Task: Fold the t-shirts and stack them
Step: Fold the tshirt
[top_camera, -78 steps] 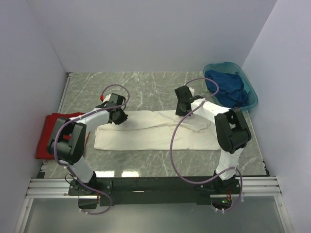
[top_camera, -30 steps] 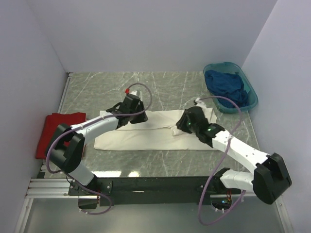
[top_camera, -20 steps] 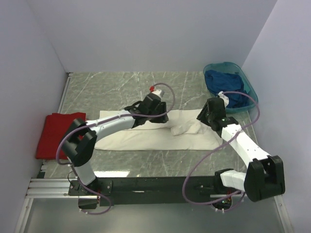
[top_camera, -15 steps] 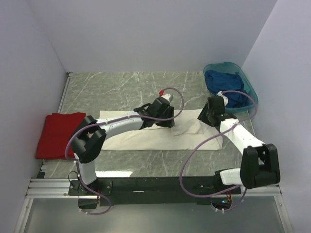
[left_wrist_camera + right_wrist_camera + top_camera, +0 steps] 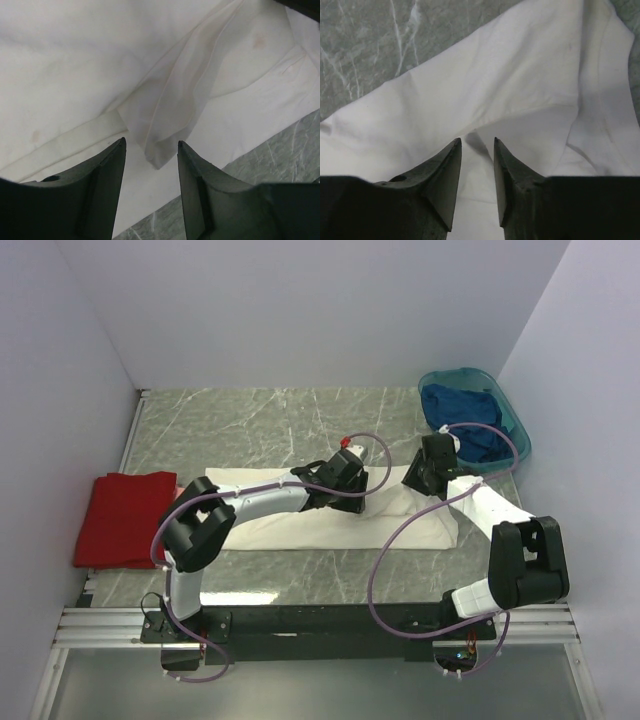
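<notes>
Across the middle of the counter, the cream-white t-shirt point(image 5: 290, 522) lies as a long flat strip running left to right. The left pincer point(image 5: 345, 488) is low over its right half. Its fingers point(image 5: 107, 170) are spread, with a loose fold of the cloth lying between them. The right pincer point(image 5: 420, 480) is at the strip's far right part, jaws slightly parted over the fabric. The red t-shirt point(image 5: 120, 515) lies flat at the left edge. The dark blue t-shirt point(image 5: 465, 422) is bunched in the teal basin point(image 5: 520, 448) at the far right corner.
</notes>
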Robot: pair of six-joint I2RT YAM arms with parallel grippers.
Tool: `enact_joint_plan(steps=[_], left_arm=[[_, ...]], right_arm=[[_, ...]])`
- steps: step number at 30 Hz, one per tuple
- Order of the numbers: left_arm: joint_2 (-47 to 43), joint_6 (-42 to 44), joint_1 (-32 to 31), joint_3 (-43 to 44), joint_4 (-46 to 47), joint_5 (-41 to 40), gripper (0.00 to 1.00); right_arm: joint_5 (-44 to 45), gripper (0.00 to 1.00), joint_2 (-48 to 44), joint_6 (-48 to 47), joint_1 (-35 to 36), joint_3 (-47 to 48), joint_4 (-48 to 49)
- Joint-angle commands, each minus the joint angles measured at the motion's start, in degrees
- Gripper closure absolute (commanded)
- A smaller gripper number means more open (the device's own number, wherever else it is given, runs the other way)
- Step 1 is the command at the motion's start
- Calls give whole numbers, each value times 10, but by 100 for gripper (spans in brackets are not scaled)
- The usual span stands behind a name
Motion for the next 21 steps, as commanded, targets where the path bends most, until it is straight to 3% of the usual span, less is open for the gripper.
enact_joint_plan(steps=[1,7,16,21], left_arm=[[7,7,-6,26,-2,-10,49],[10,2,-6,24,-1,-6,59],[1,-5,-7,13,-1,-8,85],[-10,1,-7,16,-15,-18,93]], right_arm=[[-10,64,-2,-1,-3,16,21],[-28,77,-11,2,-2,-3,26],[-34,99,-53,5,-3,-38,18],[-34,100,-117,5,-2,-71,-2]])
